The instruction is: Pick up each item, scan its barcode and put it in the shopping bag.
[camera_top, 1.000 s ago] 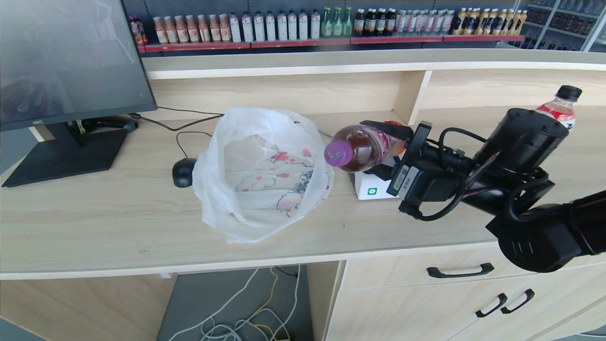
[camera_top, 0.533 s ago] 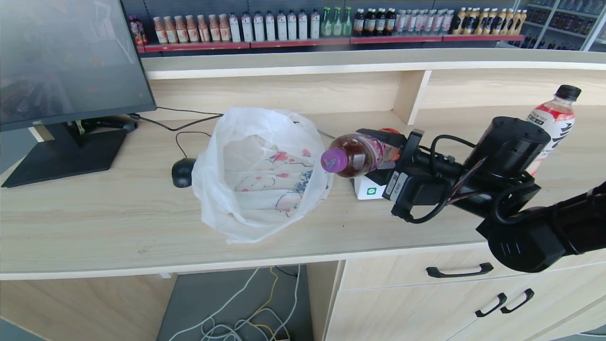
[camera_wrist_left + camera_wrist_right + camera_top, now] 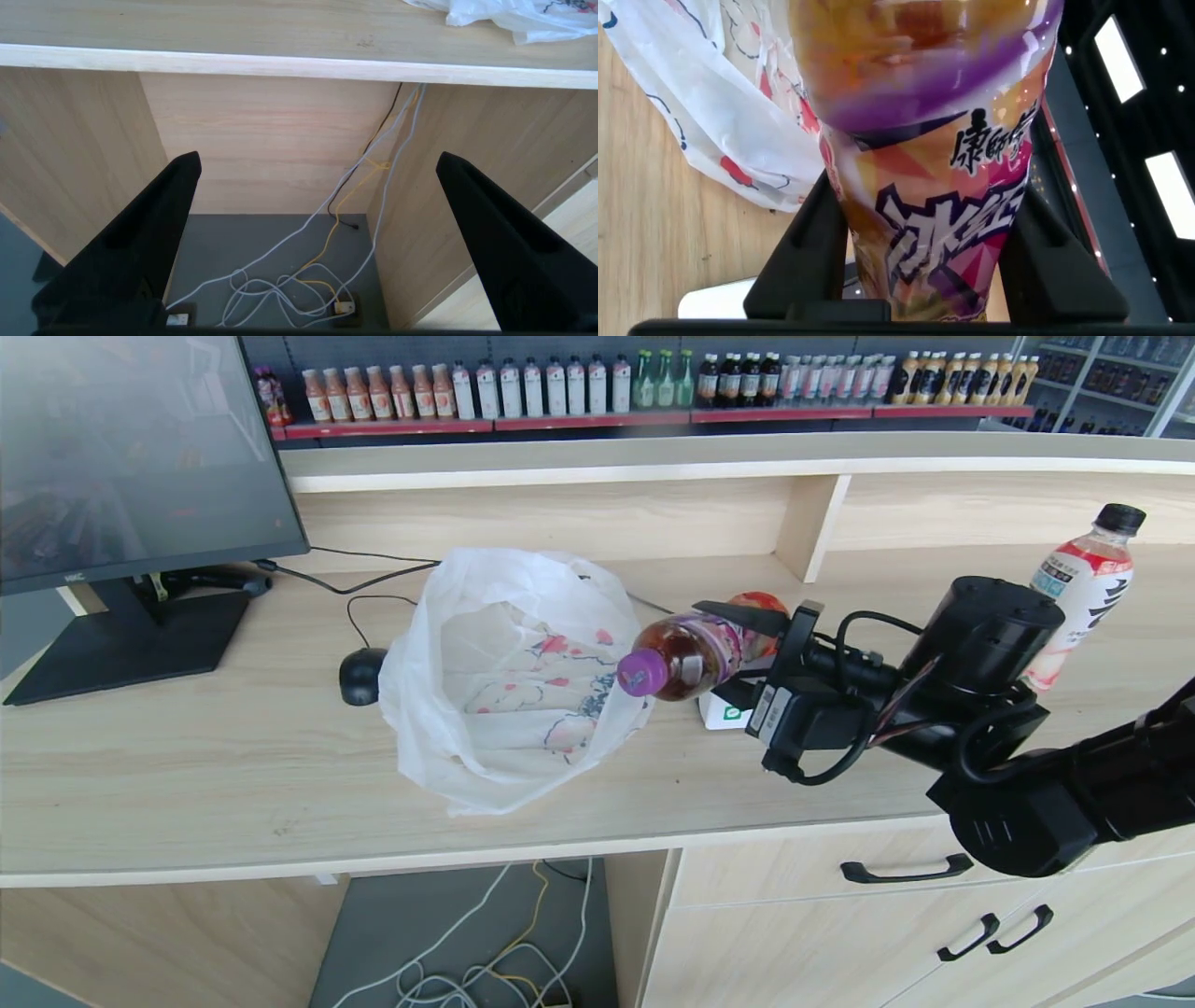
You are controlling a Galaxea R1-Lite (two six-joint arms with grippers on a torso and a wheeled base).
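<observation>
The right fingers point(image 3: 724, 610) pinched the bottle point(image 3: 686, 653), its long axis level, cap pointing nine o'clock at the bag point(image 3: 509, 663) just beside; the left fingers point(image 3: 140, 243) hung spread below the desk point(image 3: 187, 775).

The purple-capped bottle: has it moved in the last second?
Yes. The right gripper, still shut on the purple-capped bottle, carried it left and slightly down; its cap now reaches the shopping bag. The bag, the mouse and the white-labelled bottle behind the arm stayed put.

shopping bag point(image 3: 420, 709) mouth open | white box point(image 3: 721, 715) just beside | mouse point(image 3: 359, 675) opposite side
</observation>
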